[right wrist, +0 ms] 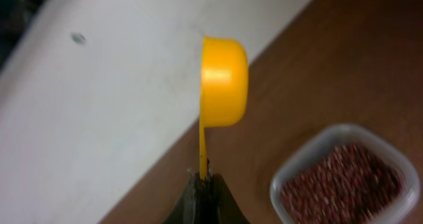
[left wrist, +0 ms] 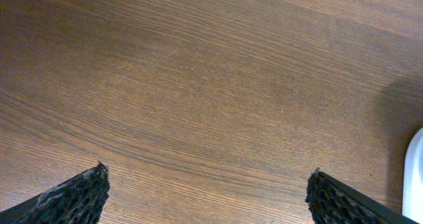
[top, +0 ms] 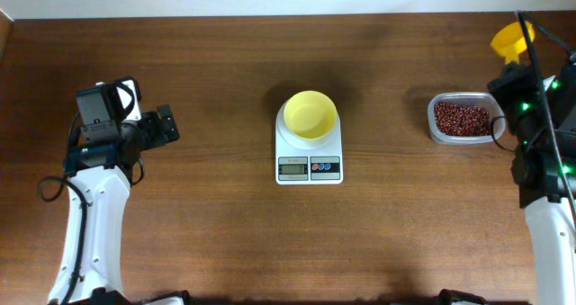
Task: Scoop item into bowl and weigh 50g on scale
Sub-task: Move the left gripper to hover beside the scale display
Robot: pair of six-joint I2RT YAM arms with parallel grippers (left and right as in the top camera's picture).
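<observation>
Pinches the scoop (right wrist: 223, 82) by its handle in the right end effector (right wrist: 205, 181). Holds the left end effector (left wrist: 208, 184) spread wide above the surface (left wrist: 198, 85).

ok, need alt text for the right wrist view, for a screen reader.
The right claw, shut on the thin handle of a yellow scoop, holds its cup side-on to the camera. Lower right, a clear container of reddish-brown beans sits on the wooden table; a white surface fills the left.
</observation>
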